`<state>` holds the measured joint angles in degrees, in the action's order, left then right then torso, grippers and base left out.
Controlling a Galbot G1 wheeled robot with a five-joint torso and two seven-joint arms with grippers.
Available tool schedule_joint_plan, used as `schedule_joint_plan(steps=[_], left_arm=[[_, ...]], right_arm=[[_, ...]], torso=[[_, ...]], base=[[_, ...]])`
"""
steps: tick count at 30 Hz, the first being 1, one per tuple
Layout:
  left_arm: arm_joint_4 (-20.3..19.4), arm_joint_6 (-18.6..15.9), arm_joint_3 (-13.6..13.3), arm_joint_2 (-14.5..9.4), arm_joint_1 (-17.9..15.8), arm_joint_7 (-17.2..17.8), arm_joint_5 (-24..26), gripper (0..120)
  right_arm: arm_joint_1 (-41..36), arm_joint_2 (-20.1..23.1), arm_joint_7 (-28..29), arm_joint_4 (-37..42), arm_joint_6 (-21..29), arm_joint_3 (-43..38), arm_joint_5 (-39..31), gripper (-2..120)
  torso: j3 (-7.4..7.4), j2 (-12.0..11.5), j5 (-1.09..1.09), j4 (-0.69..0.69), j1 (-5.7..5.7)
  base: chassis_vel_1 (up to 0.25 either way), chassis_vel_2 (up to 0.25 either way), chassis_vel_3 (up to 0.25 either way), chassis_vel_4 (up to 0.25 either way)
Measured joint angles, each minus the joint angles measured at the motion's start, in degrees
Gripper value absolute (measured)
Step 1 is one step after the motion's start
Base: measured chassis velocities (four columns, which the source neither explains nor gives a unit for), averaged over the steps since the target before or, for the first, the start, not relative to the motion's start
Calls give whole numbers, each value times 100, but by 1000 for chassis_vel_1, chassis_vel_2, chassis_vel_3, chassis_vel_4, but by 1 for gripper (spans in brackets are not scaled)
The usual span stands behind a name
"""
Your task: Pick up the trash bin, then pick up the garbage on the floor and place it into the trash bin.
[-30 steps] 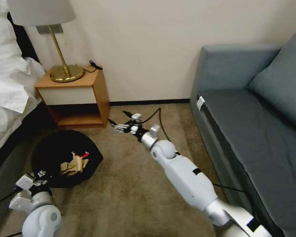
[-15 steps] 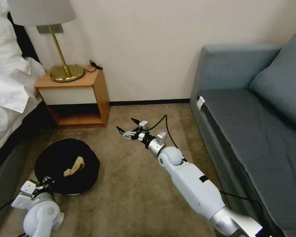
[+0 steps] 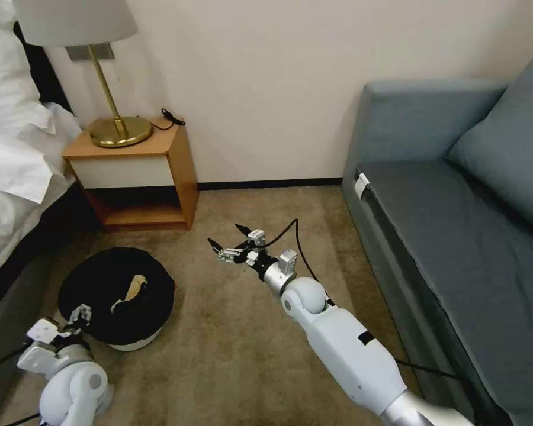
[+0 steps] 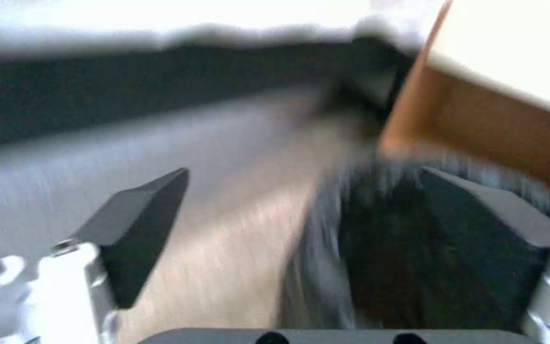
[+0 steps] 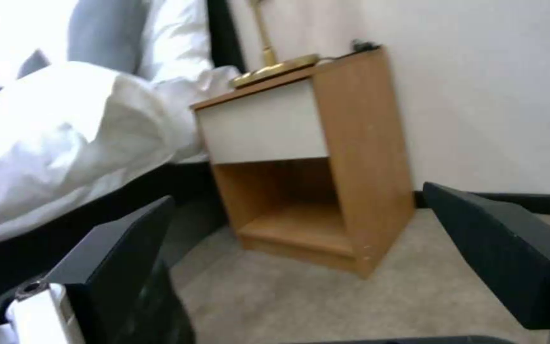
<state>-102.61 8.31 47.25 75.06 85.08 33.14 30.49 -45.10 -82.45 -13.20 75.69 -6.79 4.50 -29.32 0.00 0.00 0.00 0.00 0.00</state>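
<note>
Right claw (image 3: 227, 243) extends forward above the carpet, fingers spread, empty. Left claw (image 3: 80, 312), spread, sits beside the trash bin (image 3: 117, 296). Since earlier, the bin stands upright, released.

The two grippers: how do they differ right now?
The left gripper sits low at the near rim of the trash bin, one finger over the black liner; the right gripper hangs over bare carpet on an outstretched arm. Both are open and empty.

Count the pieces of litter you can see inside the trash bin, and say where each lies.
1: a tan paper bag lies in the black-lined trash bin on the carpet, near its middle. More pieces may be hidden in the dark liner beneath it.
</note>
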Motion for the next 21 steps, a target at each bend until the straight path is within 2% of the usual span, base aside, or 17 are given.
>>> schedule_joint_plan(steps=[1,3,4,6,8,13,21], left_arm=[[0,0,0,0,0,0,0,96],[204,694,5,-30,-7,-148,-935,99],[222,859,3,-51,6,-237,-1181,99],[211,974,-3,-76,29,-330,-1342,100],[46,1167,-66,-141,78,-664,-1563,100],[-72,1245,-208,-187,-69,-810,-1890,100],[-180,1052,-510,-144,-308,-902,-1916,100]], right_arm=[[0,0,0,0,0,0,0,100],[-80,-13,159,82,0,-97,-2,100],[-113,-16,203,115,0,-136,-3,100],[-153,-18,244,155,0,-182,-2,100],[-268,-21,324,240,-6,-305,35,100],[-505,-128,446,360,-39,-589,202,100],[-800,-326,474,437,-133,-951,686,100]], torso=[[0,0,0,0,0],[0,0,0,0,0],[0,0,-2,0,0],[0,0,0,0,0],[0,0,0,0,0],[0,0,0,0,0],[0,0,0,-1,0]], base=[[0,0,0,0],[0,0,0,0],[0,0,0,0],[0,0,0,0],[0,0,0,0],[0,0,0,0],[0,0,0,0]])
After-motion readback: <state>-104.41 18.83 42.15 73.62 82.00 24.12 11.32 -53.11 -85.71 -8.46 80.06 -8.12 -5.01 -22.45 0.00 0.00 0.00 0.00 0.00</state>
